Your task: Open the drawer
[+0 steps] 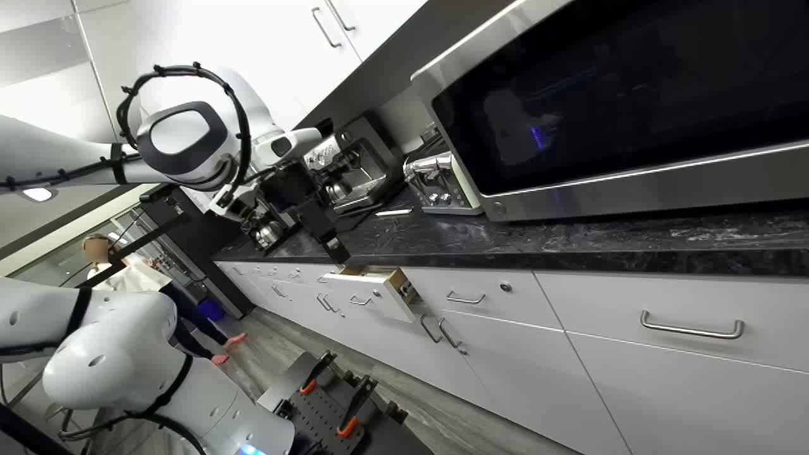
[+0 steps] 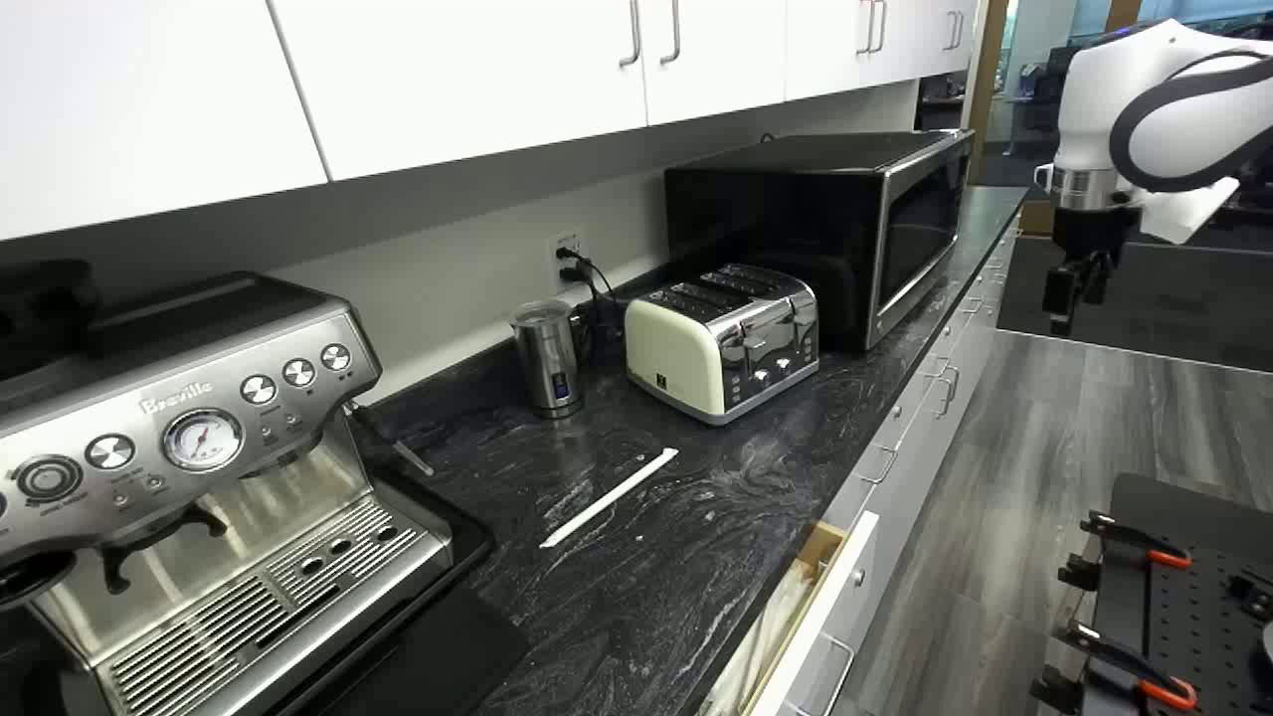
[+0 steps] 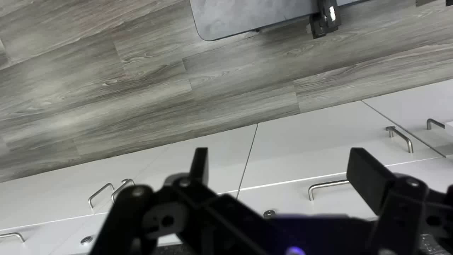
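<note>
On the left of the wrist view, grey wood-look floor [image 3: 106,88] spreads over the upper part, with white cabinet fronts [image 3: 300,148] running along below it. Nearer the middle comes the pincer [image 3: 278,156], set wide: its 2 fingers [image 3: 200,164] stand well apart, in front of the cabinet fronts.

At the far left of an exterior view, a person [image 1: 140,278] in a pale top and dark trousers stands beyond the white arm [image 1: 183,136]. Lower, towards the middle, a black perforated plate [image 1: 316,411] bears 2 clamps [image 1: 349,426] with orange parts. Above it is the drawer [image 1: 385,303], standing open under the edge of the black marbled bench [image 1: 569,240]; its white front juts past the cabinet fronts beside it, and the tan wood of its side shows. A large microwave [image 1: 632,95] fills the upper right.

In an exterior view, from the left, the bench carries a steel coffee machine [image 2: 249,487], a steel jug [image 2: 549,363], a white stick [image 2: 609,499] lying flat, and a cream-and-chrome toaster [image 2: 721,343] near the microwave. Below the bench's front edge the drawer stands open, its wooden box in sight; its pale contents are hard to make out. At the far right the pincer hangs with its fingers pointing down, beyond the bench and well apart from the drawer.
</note>
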